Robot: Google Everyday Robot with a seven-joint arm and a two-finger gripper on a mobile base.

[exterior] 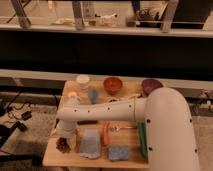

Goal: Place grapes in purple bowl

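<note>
Where the surface [129, 143] ends at its front-left corner, the grapes [63, 145] sit close to both edges, with little wood on the outer side. End effector [65, 134] hangs directly over them at that corner, pointing down, jaws spread wide, nothing gripped. Cannot tell whether it touches the bunch. Arm [107, 110] lies across the middle of the surface from the right side to near the left edge, then bends down toward the front.

Purple bowl [151, 86] is at the far-right corner of the surface, partly behind the arm's bulky shoulder, rim near the back edge. It is diagonally opposite the grapes, well apart. Orange bowl [113, 84] at the back edge, middle. Cup [83, 80] at the back edge, left of middle.

Front half of the surface is crowded. Blue cloth [90, 143] lies just right of the grapes, with the carrot [105, 134] beside it. Small blue pad [118, 153] near the front edge. Green strip [143, 135] along the right edge, against the arm. Open wood shows between carrot and green strip, and in a narrow band along the left edge.

Off the left edge: floor with cables [12, 117]. Beyond the back edge: a dark wall.
</note>
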